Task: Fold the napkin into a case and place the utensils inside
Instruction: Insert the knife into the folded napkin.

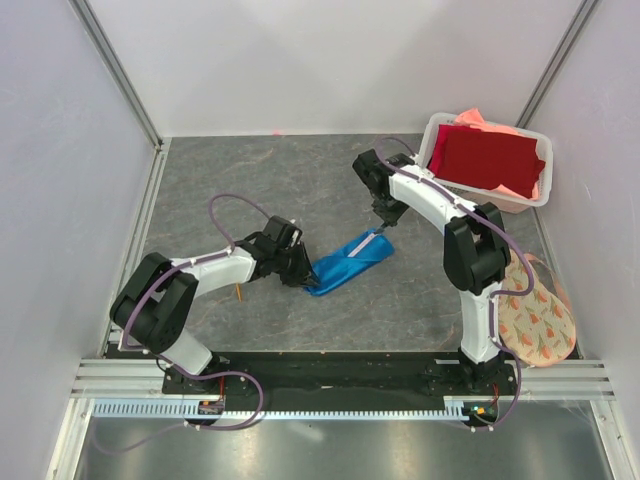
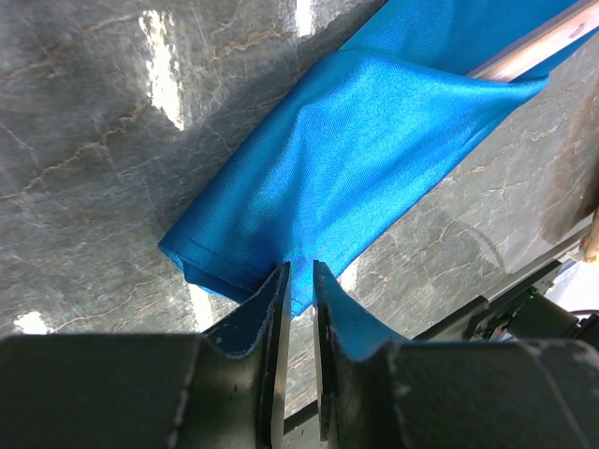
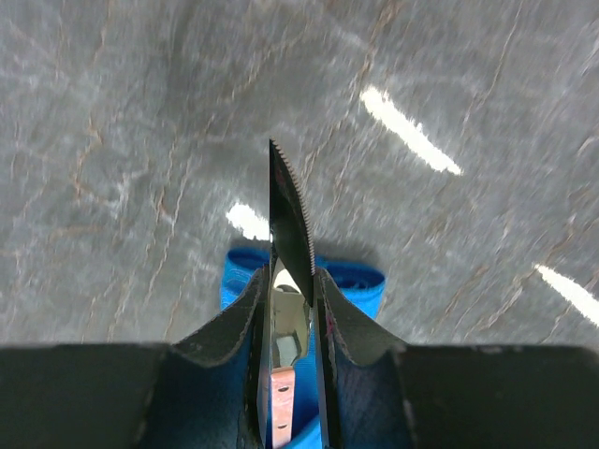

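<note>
The bright blue napkin [image 1: 350, 262] lies on the grey table as a narrow folded case, slanting from lower left to upper right. My left gripper [image 1: 303, 272] is at its lower left end, jaws almost together on the cloth edge [image 2: 299, 281]. My right gripper [image 1: 383, 228] is over the upper right end, shut on a knife [image 3: 290, 210] with a serrated blade and an orange-brown handle [image 3: 284, 402]. The blue cloth [image 3: 356, 279] shows below its fingers. The handle crosses the case in the left wrist view [image 2: 533, 47]. A thin orange-brown stick [image 1: 238, 292] lies by the left arm.
A white basket [image 1: 520, 205] at the back right holds a dark red cloth [image 1: 485, 160] and a salmon-pink cloth [image 1: 480, 118]. A round floral mat [image 1: 540, 315] lies at the right edge beside the right arm. White walls enclose the table.
</note>
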